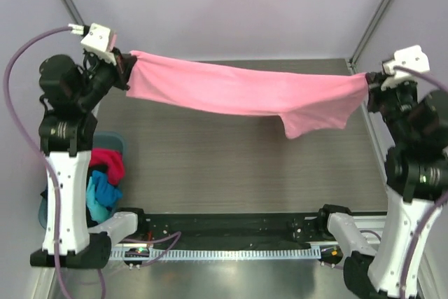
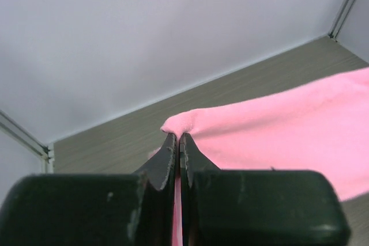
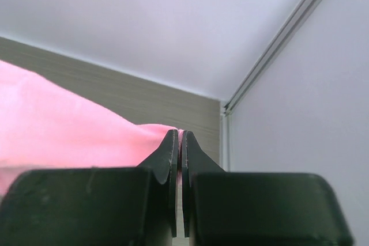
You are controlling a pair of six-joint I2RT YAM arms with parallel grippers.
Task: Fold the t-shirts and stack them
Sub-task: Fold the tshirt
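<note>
Light pink t-shirt [image 1: 245, 92] hangs in the air across the far half of the table [image 1: 210, 173], pulled out left to right and held at both ends.

Left gripper [image 1: 127, 66] is at far left, jaws clenched on the shirt's left end. In the left wrist view the fingers [image 2: 167, 159] are pressed together, with a pinch of pink cloth bunched at the tips. The rest of the shirt runs off to the right.

Right gripper [image 1: 369, 80] is at far right, jaws also clamped on cloth. In the right wrist view a thin pink edge sits between the tips and the shirt spreads away to the left.

The shirt sags a little mid-span. One flap droops lower, right of centre. Cannot tell whether that flap touches the table.

Around:
- Teal basket [image 1: 115, 139] sits at near left off the table edge, mostly hidden behind the left arm [image 1: 66, 201].
- A magenta t-shirt [image 1: 108, 162] and a bright blue t-shirt [image 1: 103, 194] are crumpled in the basket, the magenta one on the far side.
- A black rail [image 1: 231, 225] runs along the near edge between the two arm bases.
- A purple cable [image 1: 21, 68] loops out from the left wrist.
- A metal frame post [image 1: 378, 12] stands at the far right corner, just behind the right gripper.
- A plain pale back wall [image 1: 238, 5] is close behind the stretched shirt.
</note>
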